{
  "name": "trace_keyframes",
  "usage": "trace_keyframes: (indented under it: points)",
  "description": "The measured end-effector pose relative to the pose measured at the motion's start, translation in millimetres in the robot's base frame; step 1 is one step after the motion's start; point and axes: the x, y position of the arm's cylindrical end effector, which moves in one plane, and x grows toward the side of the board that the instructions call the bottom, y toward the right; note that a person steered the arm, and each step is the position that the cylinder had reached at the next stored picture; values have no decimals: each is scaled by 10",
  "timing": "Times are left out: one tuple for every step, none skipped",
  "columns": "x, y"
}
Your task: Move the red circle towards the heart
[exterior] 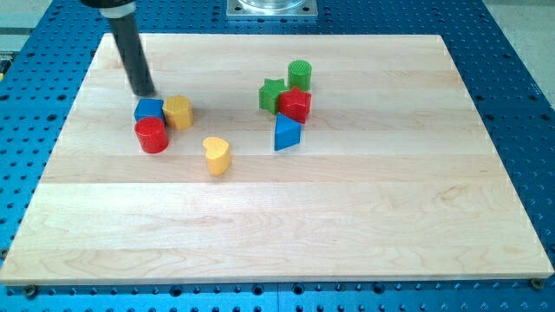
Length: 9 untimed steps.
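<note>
The red circle point(152, 135) sits at the view's left on the wooden board point(347, 225), touching a blue block point(148, 110) just above it. The yellow heart point(217, 155) lies to its lower right, a short gap away. My tip point(144, 94) stands just above the blue block, at the view's upper left of the red circle, close to the blue block.
A yellow block point(179, 112) touches the blue block's right side. At the middle top stand a green circle point(300, 74), a green star point(272, 94), a red block point(295, 105) and a blue triangle point(287, 133), clustered together.
</note>
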Motion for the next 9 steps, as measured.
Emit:
trace_keyframes:
  points:
    - [189, -335]
    - [610, -373]
    - [643, -219]
    - [831, -211]
    - [963, -24]
    - [1038, 238]
    - [946, 773]
    - [914, 1158]
    - [913, 1440]
